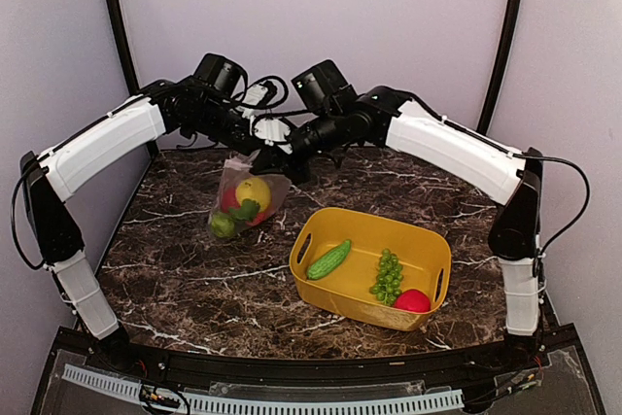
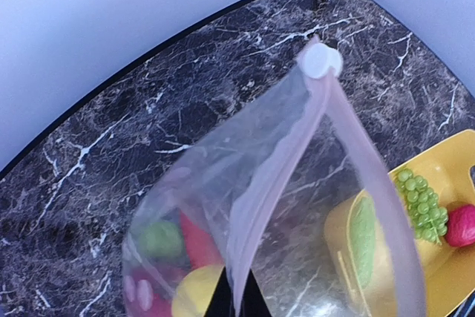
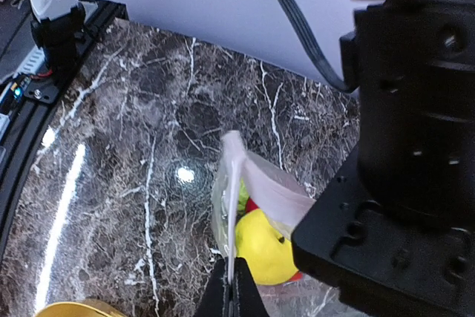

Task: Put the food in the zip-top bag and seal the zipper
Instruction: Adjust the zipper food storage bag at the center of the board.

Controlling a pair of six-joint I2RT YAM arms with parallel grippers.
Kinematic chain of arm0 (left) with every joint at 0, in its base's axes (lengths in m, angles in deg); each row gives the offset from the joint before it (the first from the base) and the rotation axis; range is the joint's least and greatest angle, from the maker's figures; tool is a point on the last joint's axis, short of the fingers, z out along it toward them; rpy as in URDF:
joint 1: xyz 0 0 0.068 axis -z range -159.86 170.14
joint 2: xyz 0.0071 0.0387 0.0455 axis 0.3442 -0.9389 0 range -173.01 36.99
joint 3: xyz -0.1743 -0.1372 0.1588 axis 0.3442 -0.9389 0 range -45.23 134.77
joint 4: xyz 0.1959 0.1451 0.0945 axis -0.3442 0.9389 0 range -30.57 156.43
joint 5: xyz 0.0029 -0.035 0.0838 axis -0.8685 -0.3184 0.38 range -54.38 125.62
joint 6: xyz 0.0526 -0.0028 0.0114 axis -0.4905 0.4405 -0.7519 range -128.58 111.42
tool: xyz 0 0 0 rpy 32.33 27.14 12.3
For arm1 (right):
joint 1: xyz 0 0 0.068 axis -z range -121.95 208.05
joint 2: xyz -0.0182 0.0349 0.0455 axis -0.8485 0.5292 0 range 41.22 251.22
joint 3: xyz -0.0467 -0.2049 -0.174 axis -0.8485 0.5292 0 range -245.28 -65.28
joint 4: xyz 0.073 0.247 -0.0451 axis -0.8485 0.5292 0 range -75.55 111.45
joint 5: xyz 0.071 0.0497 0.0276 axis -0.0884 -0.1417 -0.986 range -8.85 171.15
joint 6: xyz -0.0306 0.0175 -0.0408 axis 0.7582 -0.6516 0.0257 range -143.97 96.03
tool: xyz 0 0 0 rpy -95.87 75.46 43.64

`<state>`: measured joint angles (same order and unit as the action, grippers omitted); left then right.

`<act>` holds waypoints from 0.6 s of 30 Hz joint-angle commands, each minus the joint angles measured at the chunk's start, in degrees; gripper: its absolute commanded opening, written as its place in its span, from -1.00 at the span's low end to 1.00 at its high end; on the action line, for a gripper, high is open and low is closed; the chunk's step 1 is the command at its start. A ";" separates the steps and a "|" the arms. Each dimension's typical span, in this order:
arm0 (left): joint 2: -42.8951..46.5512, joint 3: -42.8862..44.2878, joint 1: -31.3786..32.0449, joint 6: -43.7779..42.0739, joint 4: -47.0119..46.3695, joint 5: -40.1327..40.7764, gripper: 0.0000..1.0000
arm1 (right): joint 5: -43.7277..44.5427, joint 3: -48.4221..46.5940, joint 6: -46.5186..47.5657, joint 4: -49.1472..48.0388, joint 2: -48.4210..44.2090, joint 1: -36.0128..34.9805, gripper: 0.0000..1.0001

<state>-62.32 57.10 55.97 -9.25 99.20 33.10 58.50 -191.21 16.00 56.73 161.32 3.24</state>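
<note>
The clear zip-top bag (image 1: 246, 199) hangs above the table at the back middle, held up by both grippers. It holds a yellow lemon (image 1: 254, 190), red and green pieces. My left gripper (image 1: 255, 135) is shut on one side of the pinkish zipper strip (image 2: 278, 176). The white slider tab (image 2: 320, 60) sits at the strip's far end. My right gripper (image 1: 292, 155) is shut on the other side of the bag mouth (image 3: 236, 206), with the lemon (image 3: 261, 246) showing inside. A green cucumber (image 1: 328, 259), green grape bunch (image 1: 388, 276) and red ball (image 1: 412, 301) lie in the yellow basket (image 1: 369, 224).
The yellow basket stands on the dark marble table at centre right, close below and right of the hanging bag. The left arm's body (image 3: 393, 146) fills the right side of the right wrist view. Black rails edge the table.
</note>
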 commanded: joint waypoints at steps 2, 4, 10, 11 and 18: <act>2.12 4.31 -1.25 -6.56 5.05 11.70 -0.99 | -8.14 -2.57 -4.31 -3.02 -4.13 0.49 -1.00; 2.86 4.44 -1.88 -8.37 2.54 11.94 -0.98 | -7.43 -1.01 -4.40 -4.13 -3.64 1.04 -1.00; -0.13 8.14 -2.00 -8.70 4.22 11.70 -0.99 | -6.80 1.71 -4.54 -4.92 -4.25 1.23 -1.00; -0.29 7.97 -2.00 -8.79 3.99 11.28 -0.99 | -6.60 2.03 -4.69 -4.98 -4.64 1.27 -0.90; -0.86 4.46 -2.00 -8.61 1.87 8.76 -0.99 | -2.58 1.87 -2.68 2.80 -9.34 1.85 0.11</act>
<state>-63.39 63.90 54.35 -17.32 102.57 43.24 53.99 -189.53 12.59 55.13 158.08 4.49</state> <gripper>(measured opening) 0.010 0.507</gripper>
